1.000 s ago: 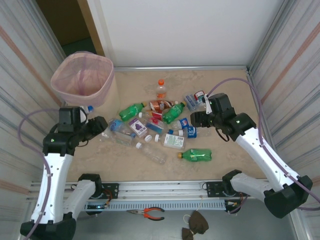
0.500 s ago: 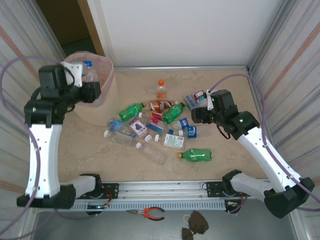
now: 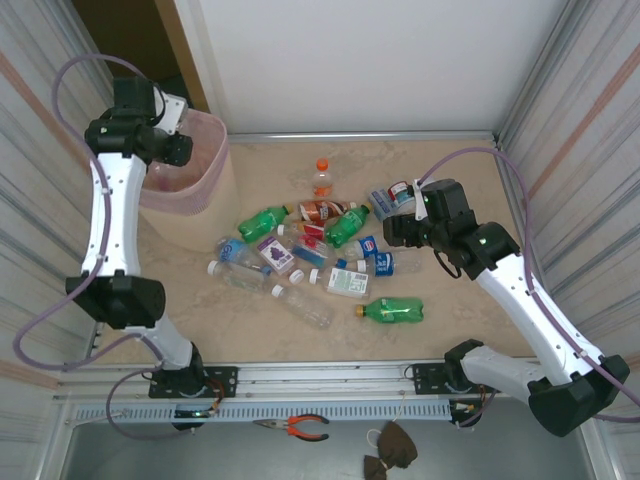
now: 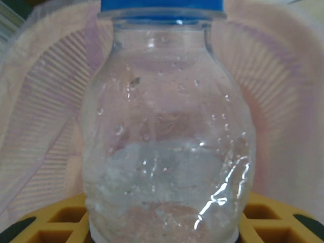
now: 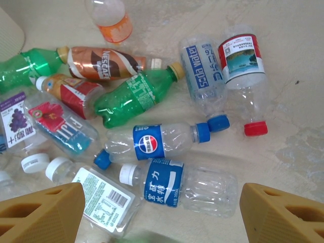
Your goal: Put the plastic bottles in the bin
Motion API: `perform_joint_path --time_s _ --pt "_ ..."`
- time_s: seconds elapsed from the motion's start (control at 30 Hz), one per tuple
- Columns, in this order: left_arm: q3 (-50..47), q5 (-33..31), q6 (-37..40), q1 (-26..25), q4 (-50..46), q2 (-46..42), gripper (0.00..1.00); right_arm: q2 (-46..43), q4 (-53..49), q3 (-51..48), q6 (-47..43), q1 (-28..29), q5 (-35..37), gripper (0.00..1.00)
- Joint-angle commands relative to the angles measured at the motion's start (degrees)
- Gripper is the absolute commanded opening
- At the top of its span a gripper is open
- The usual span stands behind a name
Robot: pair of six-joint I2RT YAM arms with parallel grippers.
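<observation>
Left fingers [image 4: 162, 230]: closed on a clear bottle [image 4: 167, 142] near its base. I see only yellow stubs on either side; the rest is hidden behind it.
Held bottle: clear, with droplets on the wall. Its blue cap [image 4: 162, 7] is cut off at the upper edge, and its foot runs off the lower edge.
Bottle position: over the mouth of the bin [image 3: 205, 190], with the pink bag [image 4: 283, 76] behind it on both sides.
Overhead check: my left arm reaches over the bin at the far-left corner of the table [image 3: 470, 180]. I cannot make out the bottle there. My wrist covers part of the rim, and the bin's floor is hidden.
Right fingers [image 5: 162, 217]: spread wide, holding nothing, hanging above the pile [image 3: 320, 250]. Only two yellow tips show, in the lower corners of the wrist view.
Pile: bottles lying on the table, the nearest close beside the bin. They overlap, so my count is unsure.
Outliers: an orange bottle [image 3: 322, 177] stands upright at the far side, and a green bottle [image 3: 392, 311] lies alone at the near side.
Cut off: in the right wrist view the orange bottle's top is lost at the upper edge. Bottles at the left edge show only in part.
Unclear: a green blur at the lower edge of that view, too soft to identify.
</observation>
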Motion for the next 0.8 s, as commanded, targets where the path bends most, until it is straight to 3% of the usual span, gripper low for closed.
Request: perform_joint_path --time_s 0.0,0.43,0.77 --pt "1.00 -2.05 3.00 0.57 -0.84 2.66 0.43 -0.73 -1.03 1.39 0.18 0.62 1.07 0.79" --pt "-3.15 -0.66 -1.15 7.43 -2.70 13.14 0.43 -0.26 0.55 -0.60 -0.25 0.71 0.80 0.80" --pt "-8.39 -2.67 -4.18 8.06 -5.53 16.30 0.45 0.37 1.51 -1.42 -0.53 0.76 0.56 0.80"
